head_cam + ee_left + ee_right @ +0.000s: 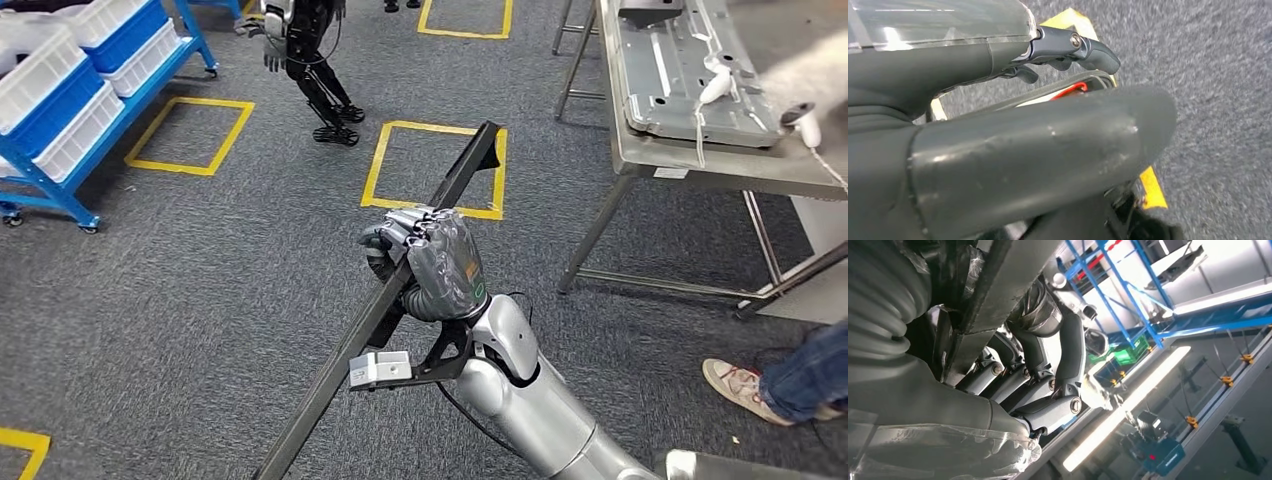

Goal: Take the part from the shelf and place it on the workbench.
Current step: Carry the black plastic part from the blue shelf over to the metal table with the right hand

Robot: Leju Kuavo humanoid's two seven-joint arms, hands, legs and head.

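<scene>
Part (400,270), a long dark metal bar, runs diagonally across the head view from the lower left up toward a yellow floor square (437,168); it is held in the air above the grey carpet floor (180,280), gripped near its middle by the right hand (430,260), whose fingers (395,228) are curled tight around it; in the right wrist view the same fingers (1048,390) wrap the bar (998,295) from below. Left hand (1013,150) hangs over the carpet beside a strip of yellow tape (1153,187); its fingers (1083,47) are open and nearly straight. At the upper right stands the metal surface (690,165) carrying a grey sheet-metal panel (670,70); a blue shelf (60,170) with white bins stands at the upper left; a person's shoe (735,385) shows at the lower right; another dark robot (310,60) stands farther off.
</scene>
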